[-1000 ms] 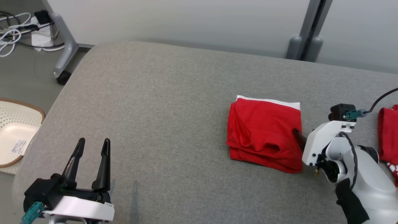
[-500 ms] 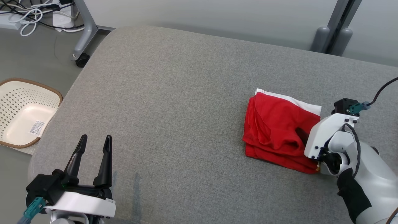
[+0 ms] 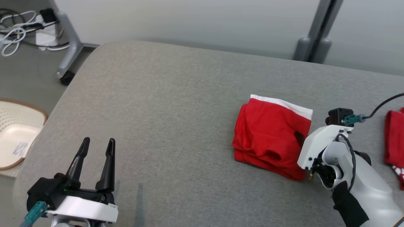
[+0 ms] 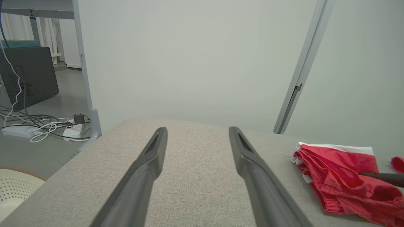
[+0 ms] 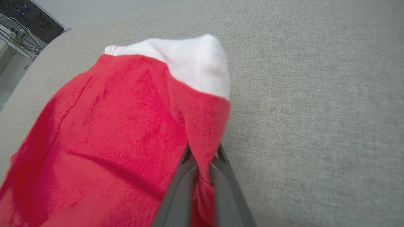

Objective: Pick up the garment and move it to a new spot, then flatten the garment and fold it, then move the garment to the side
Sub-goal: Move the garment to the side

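Note:
The garment (image 3: 268, 135) is a folded red piece with a white band, lying on the right half of the grey table (image 3: 176, 104). My right gripper (image 3: 299, 137) is shut on its right edge. In the right wrist view the red cloth of the garment (image 5: 120, 126) is pinched between the two dark fingers (image 5: 180, 189), with the white band bulging above them. My left gripper (image 3: 97, 151) stands open at the lower left, far from the garment, with nothing between its fingers. From the left wrist, the garment (image 4: 334, 176) shows at the right beyond the spread left gripper (image 4: 195, 137).
A second red cloth (image 3: 394, 138) lies at the table's right edge. A cream perforated basket (image 3: 15, 132) sits on the floor at the left. Cables (image 3: 19, 25) and a wheeled grey frame leg (image 3: 68, 47) stand beyond the table's far left corner. A grey post (image 3: 315, 34) rises behind.
My right gripper has shut on the garment's right edge, and the cloth has bunched up there. The head camera has shifted a little. The left gripper has stayed open and still.

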